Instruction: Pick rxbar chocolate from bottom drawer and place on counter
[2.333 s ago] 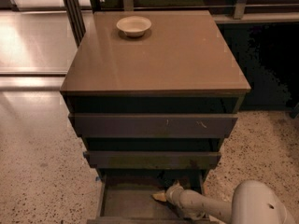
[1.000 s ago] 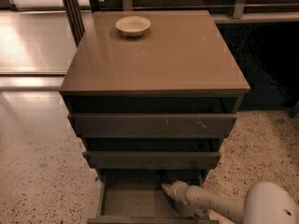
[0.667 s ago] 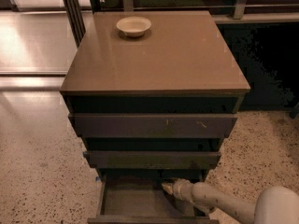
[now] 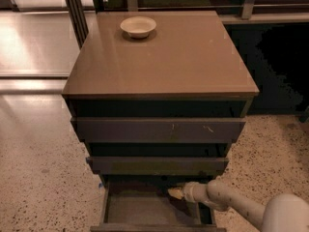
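The bottom drawer is pulled open at the foot of the cabinet, showing a flat grey floor. My gripper reaches into it from the lower right, at the drawer's back right part under the middle drawer's front. My white arm crosses the drawer's right wall. The rxbar chocolate does not show; a dark patch lies just below the gripper, and I cannot tell what it is. The tan-brown counter is the cabinet's top.
A small cream bowl stands at the back left of the counter. The two upper drawers are nearly closed. Speckled floor surrounds the cabinet. A metal post and a dark recess flank it.
My arm has stretched out and its white elbow has slid right and lower. The gripper has risen. The bowl and drawers have not moved.
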Motion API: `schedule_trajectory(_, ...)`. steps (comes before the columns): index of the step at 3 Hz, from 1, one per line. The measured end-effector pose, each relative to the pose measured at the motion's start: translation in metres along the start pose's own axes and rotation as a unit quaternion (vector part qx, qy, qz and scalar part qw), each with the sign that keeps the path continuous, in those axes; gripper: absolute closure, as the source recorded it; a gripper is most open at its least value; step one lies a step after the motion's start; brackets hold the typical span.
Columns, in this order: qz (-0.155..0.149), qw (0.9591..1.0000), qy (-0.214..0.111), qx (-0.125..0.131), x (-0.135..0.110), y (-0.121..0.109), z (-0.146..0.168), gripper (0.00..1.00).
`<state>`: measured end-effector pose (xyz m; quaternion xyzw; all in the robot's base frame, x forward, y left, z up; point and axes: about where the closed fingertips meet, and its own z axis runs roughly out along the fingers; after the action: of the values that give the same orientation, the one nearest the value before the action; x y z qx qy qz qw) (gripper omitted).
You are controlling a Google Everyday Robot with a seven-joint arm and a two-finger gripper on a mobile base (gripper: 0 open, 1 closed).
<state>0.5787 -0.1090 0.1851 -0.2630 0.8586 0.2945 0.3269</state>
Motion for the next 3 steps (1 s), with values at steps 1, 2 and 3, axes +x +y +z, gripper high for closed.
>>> schedule_trajectory(1, 0.046, 0.9968, 0.015, -0.064, 0.014, 0.022, -0.027, 1.00)
schedule_trajectory(2, 0.088, 0.9908, 0.031, -0.098, 0.030, 0.039, -0.053, 1.00)
schedule_trajectory(3, 0.104, 0.9878, 0.038, -0.110, 0.036, 0.047, -0.061, 1.00)
